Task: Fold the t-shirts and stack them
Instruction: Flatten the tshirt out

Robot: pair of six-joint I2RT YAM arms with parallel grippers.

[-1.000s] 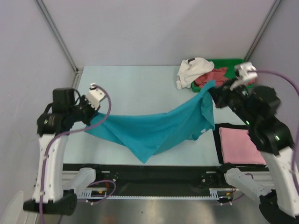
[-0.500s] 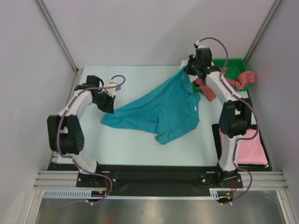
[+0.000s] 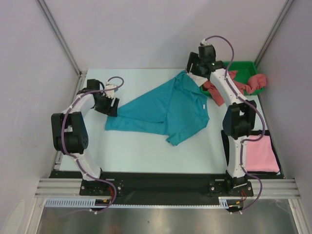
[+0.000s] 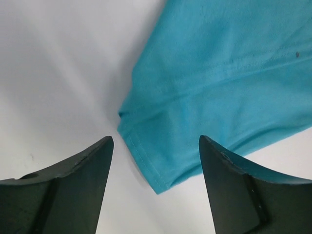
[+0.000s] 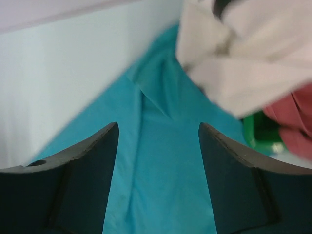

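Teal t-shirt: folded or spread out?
Spread out, unfolded: the teal t-shirt lies flat and wide across the table, sleeve sticking out; left gripper and right gripper both open.

Even, soft light from overhead; the pale counter (image 3: 146,151) shows only faint shadows. The right wrist view is soft, the white t-shirt (image 5: 243,73) smeared out of focus.
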